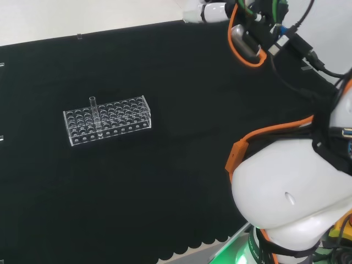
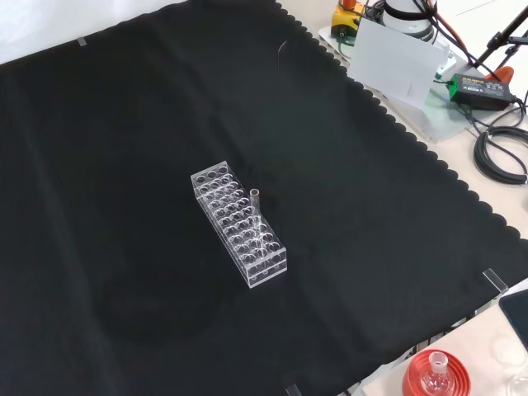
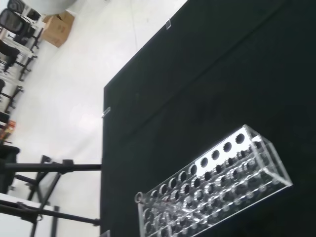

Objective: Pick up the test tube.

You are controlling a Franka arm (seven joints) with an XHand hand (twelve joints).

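- Test tube of clear glass stands upright in a clear rack of many round holes. Its open top rises above the rack's upper plate.
- In the head view the rack lies on the black cloth of the table, left of the middle. The tube sits in a hole toward the rack's left end.
- In the front view the test tube stands on the right-hand long side of the rack, which runs slantwise near the middle of the cloth.
- In the wrist view the rack is seen from above at a slant, with the tube's rim at the end nearer the cloth's edge.
- A small white and black part of the hand shows at the top edge of the head view, beside the arm's orange-trimmed wrist and over the far border of the cloth.
- The hand is well apart from the tube, up and to the right of it in the head view, with bare cloth between them. It touches neither tube nor rack.
- Whether the hand is spread or closed I cannot tell.
- A red ribbed stand carrying a small flask sits off the cloth at the bottom right of the front view, well apart from the rack.
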